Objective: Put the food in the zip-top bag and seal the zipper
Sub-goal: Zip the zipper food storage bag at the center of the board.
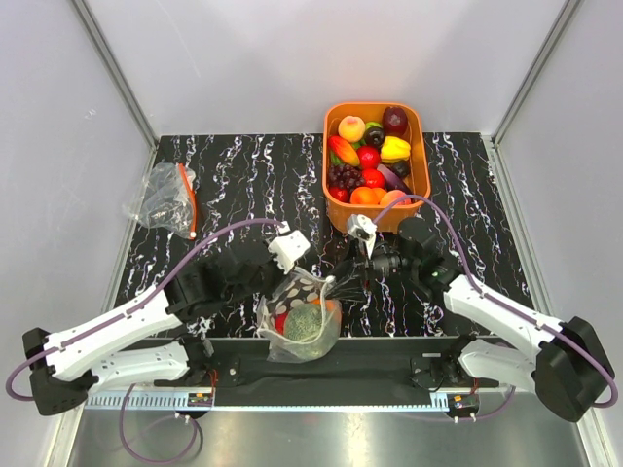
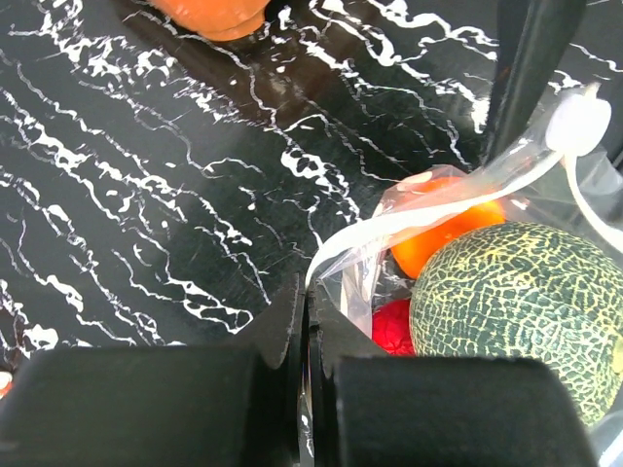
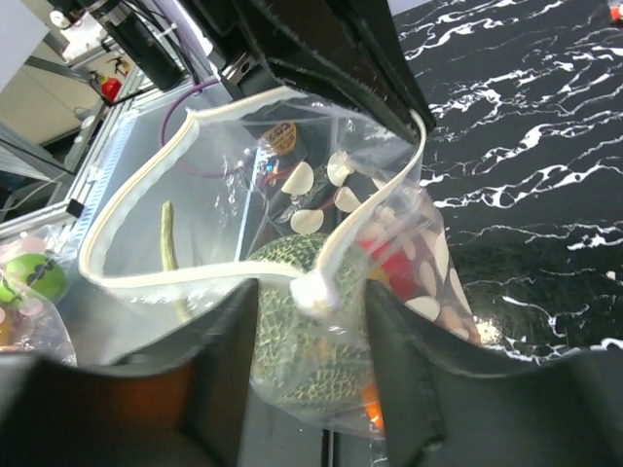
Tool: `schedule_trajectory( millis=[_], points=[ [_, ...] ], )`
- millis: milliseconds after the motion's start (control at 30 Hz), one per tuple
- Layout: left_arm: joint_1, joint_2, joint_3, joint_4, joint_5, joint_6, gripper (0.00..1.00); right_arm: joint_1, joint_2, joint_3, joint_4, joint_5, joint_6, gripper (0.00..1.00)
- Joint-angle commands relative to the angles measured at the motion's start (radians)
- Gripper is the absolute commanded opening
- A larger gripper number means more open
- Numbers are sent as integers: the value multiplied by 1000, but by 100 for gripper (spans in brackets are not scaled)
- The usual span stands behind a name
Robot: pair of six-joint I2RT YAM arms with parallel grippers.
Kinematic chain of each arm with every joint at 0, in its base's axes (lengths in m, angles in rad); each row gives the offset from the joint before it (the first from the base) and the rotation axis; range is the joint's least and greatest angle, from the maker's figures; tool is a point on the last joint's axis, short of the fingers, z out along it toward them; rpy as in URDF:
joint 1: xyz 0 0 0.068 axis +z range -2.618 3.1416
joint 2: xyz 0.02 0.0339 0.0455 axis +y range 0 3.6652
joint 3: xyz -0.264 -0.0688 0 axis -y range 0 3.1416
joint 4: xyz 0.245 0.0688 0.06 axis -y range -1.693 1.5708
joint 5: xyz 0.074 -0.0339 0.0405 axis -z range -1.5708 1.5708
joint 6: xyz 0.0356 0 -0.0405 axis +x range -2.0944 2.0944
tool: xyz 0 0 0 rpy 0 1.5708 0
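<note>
The left pincer [image 2: 307, 326] pinches the zip-top bag [image 1: 280, 304] tight at its rim; the right pincer [image 3: 311, 292] stands part open astride the zipper [image 3: 136, 199]. The bag, holding the melon [image 2: 516, 302], sits at the near edge of the tabletop [image 1: 234, 185]

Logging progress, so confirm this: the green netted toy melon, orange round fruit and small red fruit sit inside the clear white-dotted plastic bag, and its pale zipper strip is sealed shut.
Wrong on the zipper. The green netted toy melon, orange round fruit and small red fruit sit inside the clear white-dotted plastic bag, but its pale zipper strip gapes open, as the right wrist view shows.
</note>
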Motion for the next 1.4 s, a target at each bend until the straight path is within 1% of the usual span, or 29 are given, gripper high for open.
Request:
schedule_trajectory(
  millis=[0,33,67,133,167,233,267,333,367,467,500,567,600,633,700,733,800,833,867,933,967,1000,1067,1133,1200,1267,1300,1367],
  points=[
    [28,5,37,36,-2,-9,0,9,-54,9,-11,37,-35,57],
    [41,11,35,36,1,-10,0,7,-62,2,-13,44,-38,65],
    [47,15,33,36,4,-10,0,9,-70,-8,-13,47,-38,68],
    [51,19,29,46,30,-12,0,10,-81,-13,-20,55,-49,70],
    [53,19,23,52,42,-12,0,9,-82,-16,-23,57,-51,68],
    [56,18,21,57,53,-13,0,9,-78,-19,-25,64,-58,61],
    [57,16,21,54,52,-13,0,9,-73,-19,-25,69,-60,54],
    [59,10,12,57,50,-15,0,10,-61,-19,-23,78,-60,49],
    [58,8,10,56,53,-17,0,9,-58,-19,-22,80,-61,44],
    [61,4,4,57,58,-23,0,9,-48,-15,-19,87,-61,36],
    [61,4,3,59,55,-23,0,9,-47,-15,-17,86,-63,31],
    [61,2,3,57,53,-21,0,9,-48,-16,-19,98,-61,28],
    [61,4,1,57,53,-20,0,9,-53,-19,-26,103,-66,25],
    [61,4,1,57,52,-20,0,10,-55,-18,-31,113,-69,19],
    [62,5,1,56,52,-20,0,7,-61,-21,-42,122,-69,9],
    [61,7,4,56,52,-20,0,9,-64,-22,-42,133,-66,5],
    [62,10,12,49,55,-14,0,9,-74,-19,-45,142,-55,1],
    [61,16,20,45,58,-10,7,9,-78,-13,-50,153,-35,0],
    [62,21,45,36,62,-6,23,9,-79,8,-59,164,-23,0],
    [61,41,82,-3,82,0,47,9,-81,44,-126,184,11,0],
    [61,48,130,-18,98,0,58,9,-79,85,-152,191,23,0],
    [61,57,154,-41,102,-6,71,13,-79,106,-213,204,31,0],
    [61,74,217,-55,115,-13,74,27,-91,149,-261,254,43,0],
    [61,90,259,-63,131,-23,76,39,-108,177,-336,311,63,0],
    [61,108,319,-64,168,-23,76,41,-110,223,-414,340,75,0],
    [61,122,366,-58,185,-23,76,46,-110,258,-456,377,100,0],
    [61,139,382,-52,222,-23,76,47,-111,268,-485,382,104,0],
    [59,163,429,-52,249,-23,73,53,-116,281,-502,402,126,0]
  ],
)
